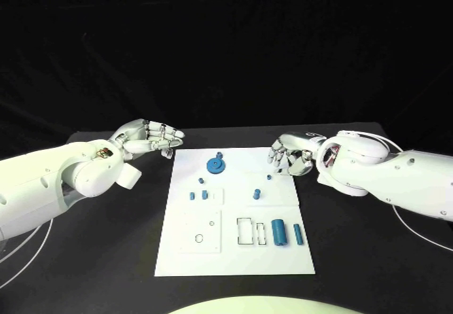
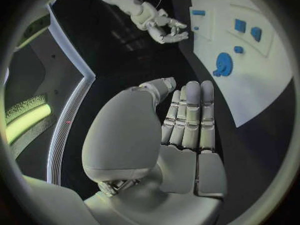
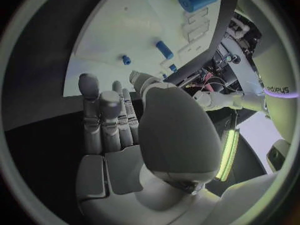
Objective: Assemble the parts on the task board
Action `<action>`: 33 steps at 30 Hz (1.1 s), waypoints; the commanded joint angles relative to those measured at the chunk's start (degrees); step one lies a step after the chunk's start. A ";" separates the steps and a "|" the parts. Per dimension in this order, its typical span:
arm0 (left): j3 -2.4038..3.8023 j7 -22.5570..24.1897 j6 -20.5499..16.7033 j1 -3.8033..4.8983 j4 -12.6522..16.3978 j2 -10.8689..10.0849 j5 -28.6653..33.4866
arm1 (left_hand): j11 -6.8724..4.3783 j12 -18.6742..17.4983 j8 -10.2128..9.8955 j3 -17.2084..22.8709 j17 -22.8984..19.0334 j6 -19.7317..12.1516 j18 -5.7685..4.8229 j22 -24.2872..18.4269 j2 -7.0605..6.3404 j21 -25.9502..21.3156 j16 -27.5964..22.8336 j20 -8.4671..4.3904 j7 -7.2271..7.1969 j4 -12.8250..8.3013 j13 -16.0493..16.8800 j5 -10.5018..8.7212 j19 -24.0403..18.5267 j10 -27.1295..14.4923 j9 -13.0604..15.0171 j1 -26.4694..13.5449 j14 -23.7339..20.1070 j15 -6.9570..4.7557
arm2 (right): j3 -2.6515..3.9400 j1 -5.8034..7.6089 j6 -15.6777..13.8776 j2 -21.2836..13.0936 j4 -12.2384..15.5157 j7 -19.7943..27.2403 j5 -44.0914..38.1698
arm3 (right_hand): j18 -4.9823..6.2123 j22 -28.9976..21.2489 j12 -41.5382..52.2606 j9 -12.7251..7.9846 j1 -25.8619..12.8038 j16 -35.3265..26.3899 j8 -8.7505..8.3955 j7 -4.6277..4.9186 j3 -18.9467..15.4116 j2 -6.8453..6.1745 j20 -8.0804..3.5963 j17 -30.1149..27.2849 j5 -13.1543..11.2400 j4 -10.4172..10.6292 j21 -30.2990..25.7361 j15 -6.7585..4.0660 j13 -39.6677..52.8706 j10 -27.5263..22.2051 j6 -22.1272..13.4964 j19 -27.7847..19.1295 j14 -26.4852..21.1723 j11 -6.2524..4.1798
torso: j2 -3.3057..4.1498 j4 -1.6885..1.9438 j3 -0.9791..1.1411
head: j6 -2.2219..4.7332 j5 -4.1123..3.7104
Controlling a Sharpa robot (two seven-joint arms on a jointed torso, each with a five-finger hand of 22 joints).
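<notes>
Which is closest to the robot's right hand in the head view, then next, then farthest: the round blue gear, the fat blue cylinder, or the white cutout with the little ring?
From the right hand:
1. Round blue gear, board's far end.
2. Fat blue cylinder, near right part.
3. White cutout with the ring, near left part.

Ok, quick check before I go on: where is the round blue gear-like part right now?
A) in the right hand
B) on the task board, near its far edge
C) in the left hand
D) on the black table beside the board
B: the round blue part lies on the task board near its far edge, apart from the left hand and the right hand, which hold nothing.
</notes>
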 commanded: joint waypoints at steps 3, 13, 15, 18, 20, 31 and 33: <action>-0.02 7.16 -3.57 0.01 0.48 -0.01 11.03 | -0.19 0.29 0.47 -0.06 -0.20 0.19 0.85 -0.17 0.20 -0.37 -0.50 -0.04 0.07 -0.34 -0.11 -0.07 -0.36 0.53 0.01 -0.30 -0.23 -0.07 | -0.13 -0.96 -2.32 0.26 0.81 -3.36 -10.03 | -1.14 3.66 -0.47 0.27 -0.68 4.26 -0.47 -0.11 0.48 -0.27 0.01 2.45 0.01 -0.01 4.76 -0.05 0.09 0.66 0.43 1.47 0.87 0.03 | 0.04 0.09 0.02 | 0.08 -0.34; -0.08 7.99 -3.03 -0.03 0.97 -0.06 11.33 | -0.22 0.38 0.61 -0.18 -0.36 0.27 0.84 -0.29 0.17 -0.56 -0.81 -0.06 0.06 -0.52 -0.17 -0.14 -0.37 0.68 0.02 -0.37 -0.21 -0.10 | -0.20 -2.26 -3.90 1.36 0.91 -4.07 -11.32 | -2.35 9.36 -0.65 0.82 -1.20 10.27 -0.43 -0.30 1.28 0.09 -0.09 6.30 0.15 -0.17 12.84 -0.27 0.19 1.65 1.16 4.52 2.40 -0.21 | 0.05 0.04 0.02 | -0.12 0.21; -0.08 7.98 -2.90 -0.03 0.98 -0.05 11.42 | -0.22 0.39 0.63 -0.19 -0.38 0.28 0.84 -0.31 0.18 -0.59 -0.86 -0.07 0.06 -0.53 -0.19 -0.14 -0.37 0.70 0.02 -0.39 -0.21 -0.10 | -0.20 -2.42 -4.01 1.68 0.74 -4.07 -11.25 | -2.46 9.91 -0.69 0.91 -1.13 10.80 -0.39 -0.36 1.56 0.22 -0.13 6.59 0.12 -0.27 13.58 -0.32 0.19 1.82 1.32 4.79 2.53 -0.28 | 0.06 0.07 0.03 | -0.12 0.25; -0.08 7.95 -2.75 -0.03 1.10 -0.05 11.50 | -0.22 0.38 0.62 -0.19 -0.40 0.26 0.84 -0.32 0.18 -0.61 -0.89 -0.07 0.07 -0.55 -0.19 -0.14 -0.37 0.69 0.01 -0.39 -0.21 -0.10 | -0.21 -2.66 -3.99 2.17 0.31 -4.05 -11.19 | -2.58 10.57 -0.74 1.05 -1.08 11.36 -0.35 -0.42 2.03 0.38 -0.18 6.82 -0.32 -0.41 14.43 -0.40 0.21 2.10 1.53 5.08 2.64 -0.34 | 0.07 0.13 -0.02 | -0.17 0.29; -0.08 7.91 -2.68 -0.04 1.20 -0.07 11.52 | -0.22 0.38 0.62 -0.19 -0.40 0.26 0.84 -0.32 0.18 -0.61 -0.89 -0.07 0.07 -0.55 -0.19 -0.14 -0.37 0.69 0.01 -0.39 -0.21 -0.10 | -0.21 -2.83 -3.61 2.42 0.10 -4.11 -11.20 | -2.68 11.30 -0.86 1.24 -0.94 11.98 -0.31 -0.49 3.07 0.52 -0.23 7.00 -2.04 -0.67 15.22 -0.47 0.23 2.49 1.84 5.25 2.69 -0.43 | 0.08 0.13 -0.04 | -0.18 0.39; -0.09 7.73 -2.58 -0.03 1.56 -0.18 11.46 | -0.19 0.35 0.61 -0.23 -0.49 0.13 0.84 -0.39 0.18 -0.72 -1.07 -0.08 0.11 -0.64 -0.26 -0.16 -0.38 0.63 -0.02 -0.41 -0.22 -0.10 | -0.23 -3.46 -1.98 3.46 -0.81 -4.32 -11.51 | -2.95 12.67 -0.89 1.70 -0.91 13.00 0.08 -0.76 4.41 0.63 -0.41 7.41 -1.77 -1.24 17.01 -0.70 0.44 3.61 2.81 5.84 2.87 -0.77 | 0.05 0.08 -0.01 | -0.36 0.84; -0.09 7.67 -2.54 -0.03 1.61 -0.19 11.37 | -0.18 0.34 0.60 -0.24 -0.51 0.11 0.84 -0.41 0.18 -0.74 -1.10 -0.08 0.12 -0.66 -0.28 -0.16 -0.38 0.61 -0.03 -0.42 -0.23 -0.10 | -0.23 -3.58 -1.78 3.64 -0.99 -4.39 -11.71 | -2.96 12.76 -0.91 1.74 -0.90 13.08 0.09 -0.78 4.54 0.65 -0.43 7.44 -1.70 -1.32 17.12 -0.72 0.45 3.68 2.86 5.87 2.89 -0.79 | 0.04 0.10 0.01 | -0.38 0.86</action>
